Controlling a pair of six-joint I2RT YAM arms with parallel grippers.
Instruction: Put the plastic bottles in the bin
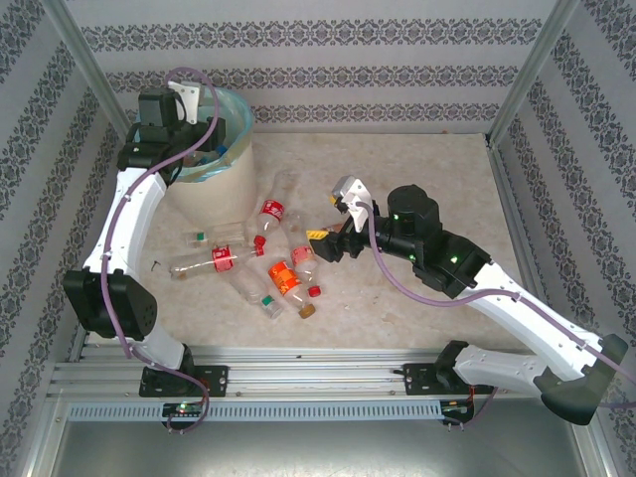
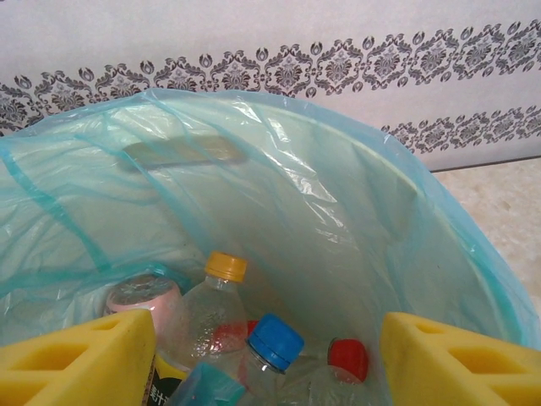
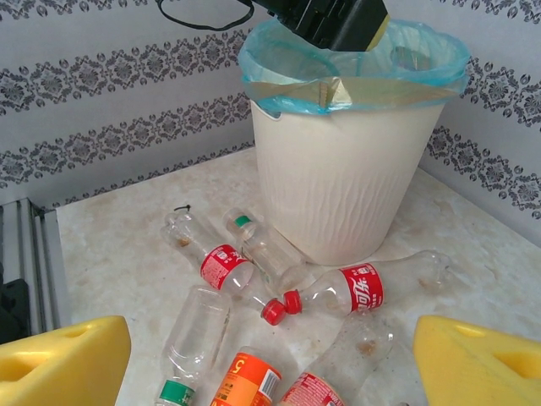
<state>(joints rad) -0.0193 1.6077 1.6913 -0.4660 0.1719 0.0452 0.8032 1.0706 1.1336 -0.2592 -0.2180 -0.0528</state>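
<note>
Beige marbled tabletop (image 1: 417,169) strewn with plastic bottles (image 1: 270,211), damask-striped wallpaper walls (image 1: 318,40)

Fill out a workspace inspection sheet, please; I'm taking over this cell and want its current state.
Surface: marbled beige table, lightly speckled.
Job's things: bin upright, blue-green liner; bottles inside; loose bottles lying on the table beside it.
Clutter: small black scrap.
Grippers: left gripper over the bin, jaws open, empty; right gripper facing the loose bottles, jaws open, empty.
Cables: purple cables run along both arms.
Surroundings: patterned walls, metal frame.
</note>
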